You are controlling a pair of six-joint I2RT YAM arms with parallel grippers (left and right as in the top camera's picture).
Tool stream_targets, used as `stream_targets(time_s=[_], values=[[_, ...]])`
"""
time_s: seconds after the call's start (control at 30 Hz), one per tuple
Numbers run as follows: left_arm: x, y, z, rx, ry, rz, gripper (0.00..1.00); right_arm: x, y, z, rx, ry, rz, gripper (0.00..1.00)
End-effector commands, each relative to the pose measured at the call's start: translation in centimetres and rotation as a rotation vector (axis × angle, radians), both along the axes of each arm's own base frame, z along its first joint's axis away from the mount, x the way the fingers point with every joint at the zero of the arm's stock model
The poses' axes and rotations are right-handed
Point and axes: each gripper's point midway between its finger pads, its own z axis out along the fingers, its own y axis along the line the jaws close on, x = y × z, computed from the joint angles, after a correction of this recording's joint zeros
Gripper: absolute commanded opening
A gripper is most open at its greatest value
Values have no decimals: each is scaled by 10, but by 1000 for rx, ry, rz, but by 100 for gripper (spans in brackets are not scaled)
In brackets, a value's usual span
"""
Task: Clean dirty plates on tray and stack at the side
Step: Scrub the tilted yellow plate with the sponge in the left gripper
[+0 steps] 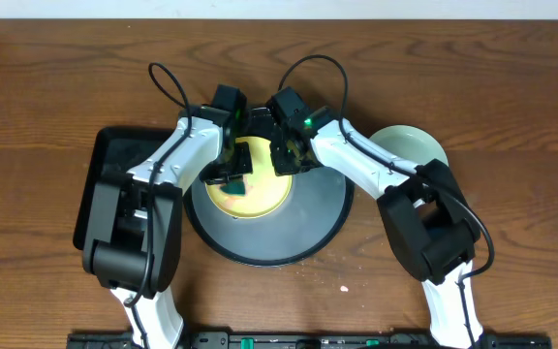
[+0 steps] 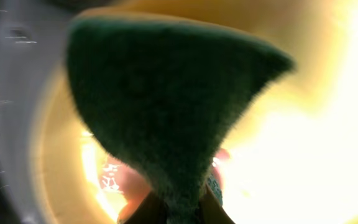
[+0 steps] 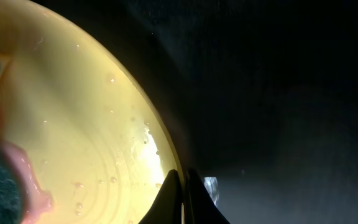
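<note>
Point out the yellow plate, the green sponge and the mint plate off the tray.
yellow plate [image 1: 264, 194], overhead view, bare right part of its face.
green sponge [image 2: 166, 93], left wrist view, middle of its pad.
mint plate [image 1: 413, 145], overhead view, its centre.

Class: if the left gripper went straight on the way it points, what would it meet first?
The green sponge in the left gripper leads, so it would press onto the yellow plate; depth is unclear, and they may already touch.
</note>
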Motion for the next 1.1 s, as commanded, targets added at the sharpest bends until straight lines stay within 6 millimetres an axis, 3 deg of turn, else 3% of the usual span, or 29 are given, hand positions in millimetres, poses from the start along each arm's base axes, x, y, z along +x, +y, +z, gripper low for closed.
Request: stream_targets(time_s=[0.0,0.07,0.23,0.3,0.5,0.57,0.67,0.83,0.97,1.07], values=[[-29,-55,-12,-323,134,-197,7,7,-2,0,-2,-12,-14,1],[-32,-69,-7,-418,136,-240,7,7,-2,0,-2,-12,-14,1],[-12,-71,-2,-426,60,-248,8,7,-1,0,0,-14,-14,1],[4,-56,-3,-335,24,-175,7,7,-1,0,0,-14,-14,1],[54,34,9,112,-119,197,8,7,-1,0,0,-14,-13,1],[58,50,12,190,-149,246,7,7,-1,0,0,-14,-13,1],[50,55,11,218,-119,247,7,7,-1,0,-1,-14,-14,1],[4,28,5,136,75,156,7,7,-1,0,-1,-14,-14,1],[-22,-22,9,-94,175,-76,7,7,-1,0,0,-14,-14,1],[-30,-56,17,-260,180,-224,7,7,-1,0,0,-14,-14,1]])
